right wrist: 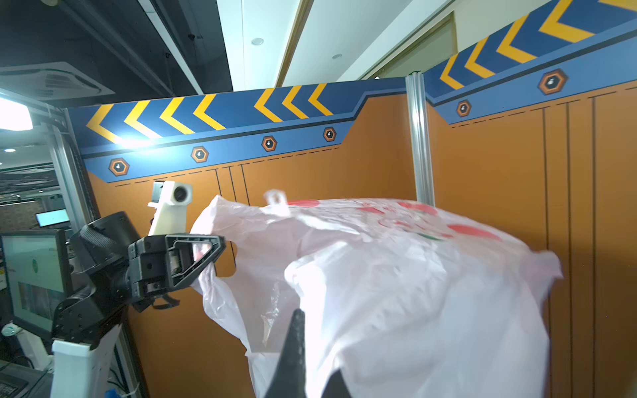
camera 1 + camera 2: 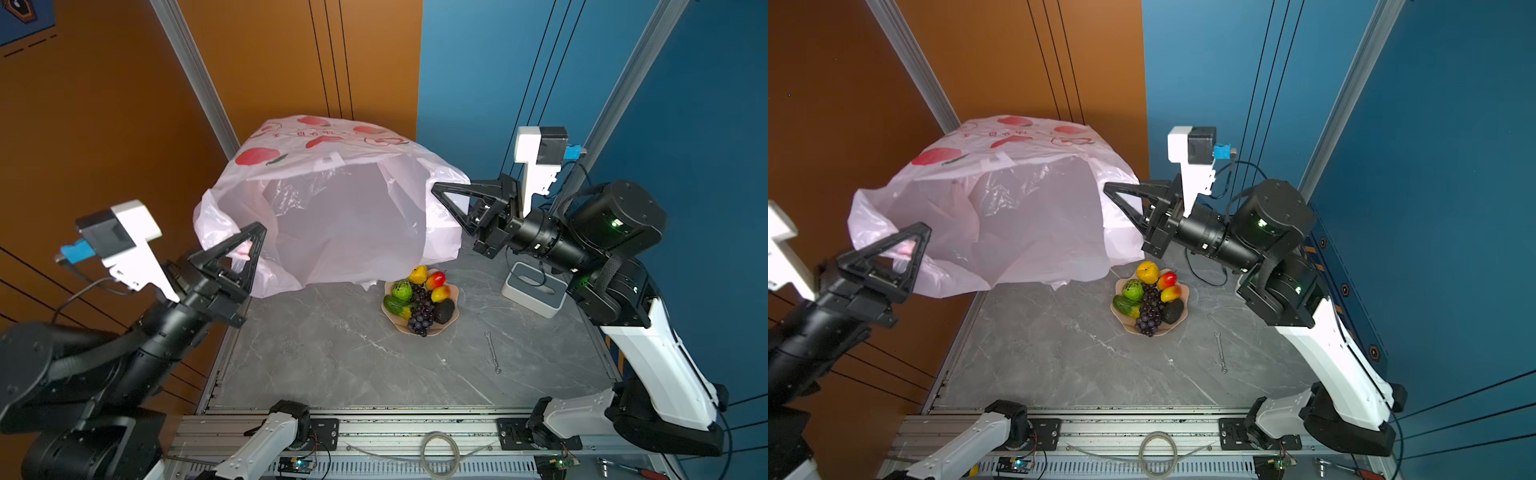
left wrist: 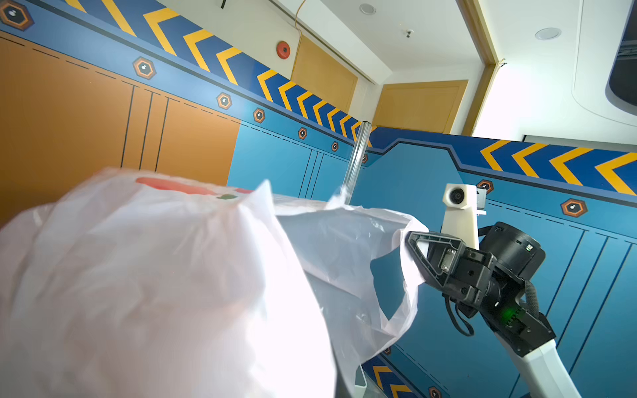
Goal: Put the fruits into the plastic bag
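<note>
Left gripper: my left gripper (image 2: pixel 257 231) had its black, open-framed triangular fingers pressed together on a fold of the bag's rim, at 8 o'clock of the mouth. Pink film showed bunched inside the frame.
Right gripper: my right gripper (image 2: pixel 436 189) was closed the same way, pinching the rim at 2 o'clock of the mouth. In the left wrist view, film draped past its tip (image 3: pixel 411 238).
Plastic bag: the plastic bag (image 2: pixel 345 216) hung spread between my two grippers above the table's 11 o'clock area, its mouth gaping toward the top cameras. It was thin, crinkly and translucent pale pink, with red fruit prints on its domed upper side and a lower lip sagging in loose folds.
Fruits: the fruits (image 2: pixel 419 299) lay heaped in the bowl at 5 o'clock of the bag, just beside its lower lip.
Fruit shapes: a yellow lemon (image 2: pixel 418 274), two glossy red-yellow fruits (image 2: pixel 435 279), a bumpy green ball (image 2: pixel 402 289), knobbly dark purple grape bunches (image 2: pixel 420 320), a matte black avocado (image 2: pixel 444 311) and a green-orange oblong (image 2: pixel 394 305).
Bowl: the bowl (image 2: pixel 400 325) was peach with a scalloped rim.
Table: the table (image 2: pixel 332 353) was smooth grey stone with pale veins.
Wrench: a slim metal wrench (image 2: pixel 492 351) lay at 4 o'clock of the bowl, apart from it.
Box: a rounded white-and-grey box (image 2: pixel 534 293) stood at 3 o'clock of the bowl.
</note>
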Controlling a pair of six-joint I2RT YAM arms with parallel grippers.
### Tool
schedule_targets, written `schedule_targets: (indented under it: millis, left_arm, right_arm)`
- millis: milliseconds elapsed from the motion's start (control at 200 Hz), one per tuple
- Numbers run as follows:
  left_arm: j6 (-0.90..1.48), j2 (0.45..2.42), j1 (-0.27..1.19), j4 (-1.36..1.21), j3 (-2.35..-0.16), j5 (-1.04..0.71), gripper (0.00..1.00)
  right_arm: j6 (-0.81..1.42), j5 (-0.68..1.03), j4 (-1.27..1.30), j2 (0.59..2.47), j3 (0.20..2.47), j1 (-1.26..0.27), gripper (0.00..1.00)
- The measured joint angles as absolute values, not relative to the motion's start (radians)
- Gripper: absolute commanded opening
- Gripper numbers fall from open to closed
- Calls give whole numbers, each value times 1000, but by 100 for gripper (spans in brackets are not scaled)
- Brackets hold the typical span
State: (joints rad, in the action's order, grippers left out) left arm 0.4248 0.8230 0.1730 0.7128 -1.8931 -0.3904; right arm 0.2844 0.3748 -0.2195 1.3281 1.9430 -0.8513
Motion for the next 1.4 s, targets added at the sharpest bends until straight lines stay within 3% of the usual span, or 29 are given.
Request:
schedule_targets:
  millis: [105, 260, 365, 551, 1031, 1176, 1402]
  left_arm:
    - [422, 696, 167, 698, -1542, -365, 0]
    - [445, 704, 194, 754, -1042, -261, 0]
    - [469, 686, 208, 841, -899, -219, 0]
    - [479, 610, 211, 873, -952, -189, 0]
    - [480, 667, 211, 904, -1050, -177, 0]
    - [503, 764, 211, 910, -1056, -175, 0]
    - [503, 1090, 149, 903, -1207, -209, 0]
  right_arm:
    - [296, 367, -183, 1326, 1728, -805, 0]
    - [303, 311, -285, 1554, 1497, -814, 0]
    - [312, 291, -403, 1640, 1391, -846, 0]
    - [319, 290, -442, 1585, 1435, -865, 0]
    - [376, 310, -400, 1555, 1554, -860, 0]
    - [410, 279, -401, 1628, 1594, -842, 0]
    - [472, 229, -396, 1838, 1821, -791, 0]
